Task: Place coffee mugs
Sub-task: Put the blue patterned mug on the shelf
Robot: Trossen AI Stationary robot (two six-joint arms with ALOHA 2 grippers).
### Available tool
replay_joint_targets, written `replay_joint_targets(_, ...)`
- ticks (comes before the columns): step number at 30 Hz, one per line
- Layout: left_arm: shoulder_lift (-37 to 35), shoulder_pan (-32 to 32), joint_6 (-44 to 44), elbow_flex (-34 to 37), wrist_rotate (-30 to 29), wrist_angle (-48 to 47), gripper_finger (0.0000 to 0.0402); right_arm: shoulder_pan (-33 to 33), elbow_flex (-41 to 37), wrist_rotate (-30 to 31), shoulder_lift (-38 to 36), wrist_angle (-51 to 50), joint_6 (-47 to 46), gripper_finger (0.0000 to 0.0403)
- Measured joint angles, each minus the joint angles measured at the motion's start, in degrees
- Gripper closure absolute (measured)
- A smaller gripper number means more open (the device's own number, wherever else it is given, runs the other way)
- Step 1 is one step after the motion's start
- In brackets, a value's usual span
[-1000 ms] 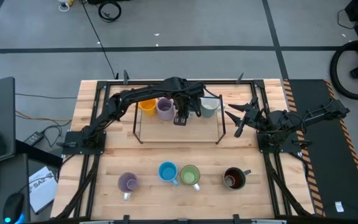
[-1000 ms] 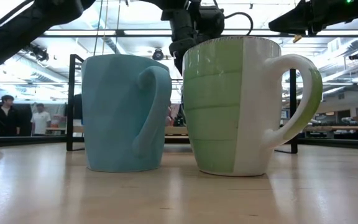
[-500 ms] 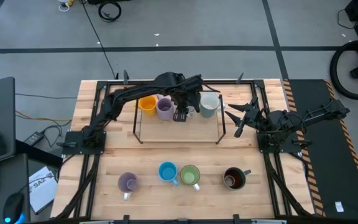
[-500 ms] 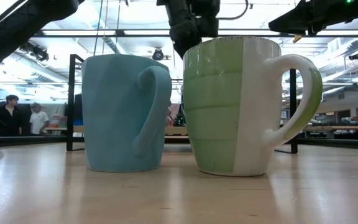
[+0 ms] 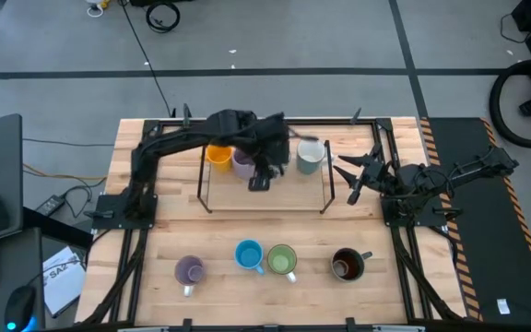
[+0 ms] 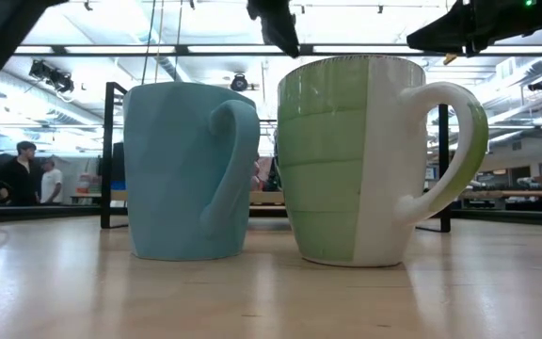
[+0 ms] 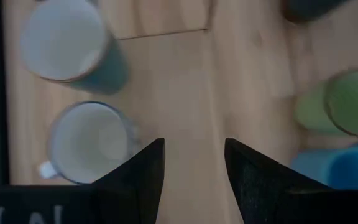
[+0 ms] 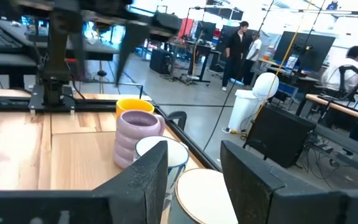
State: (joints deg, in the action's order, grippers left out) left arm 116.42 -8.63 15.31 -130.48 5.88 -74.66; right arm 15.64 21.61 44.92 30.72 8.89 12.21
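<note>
In the high view my left gripper (image 5: 259,182) hovers open over the black frame at the table's far side, touching nothing. Below it stand the orange mug (image 5: 218,155), a lavender mug (image 5: 243,164) and the pale grey mug (image 5: 310,157). The left wrist view looks down between the open fingers (image 7: 194,168) at bare wood, with the white mug (image 7: 92,143) and the pale grey mug (image 7: 64,43) to the left. A second lavender mug (image 5: 189,271), the blue mug (image 5: 249,255), the green mug (image 5: 282,261) and the dark brown mug (image 5: 347,265) stand in a near row. My right gripper (image 5: 347,175) waits open, right of the frame.
The black frame (image 5: 328,189) fences in the far mugs on three sides. In the low view the blue mug (image 6: 191,169) and green mug (image 6: 356,160) fill the foreground. Bare wood lies between the frame and the near row. People stand in the room beyond (image 8: 236,46).
My left gripper has risen from among the far mugs, leaving the low view almost entirely, and has drifted a little toward the table's left and near edge as the arm drew back. The mugs have stayed where they were.
</note>
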Motion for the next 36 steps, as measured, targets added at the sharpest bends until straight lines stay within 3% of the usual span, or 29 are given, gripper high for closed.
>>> replay_joint_targets(6,-5.95,4.81,-1.87,12.09,-3.18,6.84,0.0227,1.54,0.00,-0.04,0.01,0.25,0.00,0.0249)
replay_joint_targets(12,-14.99,7.82,-4.67,30.54,-6.65,19.91,0.0227,1.82,-0.02,-0.05,1.44,0.75,0.56,0.0249)
replay_joint_targets(25,-32.66,13.10,-9.18,57.84,-15.87,44.00,0.0228,1.99,0.25,-6.90,10.63,14.20,5.29,0.0249)
replay_joint_targets(32,-39.79,14.82,-8.26,72.70,-17.49,60.22,0.0228,2.08,5.98,-6.89,16.78,12.73,4.66,0.0249)
replay_joint_targets(36,-43.00,15.29,-8.30,79.71,-18.53,66.79,0.0228,1.55,11.45,-6.60,19.23,5.47,2.66,0.0249)
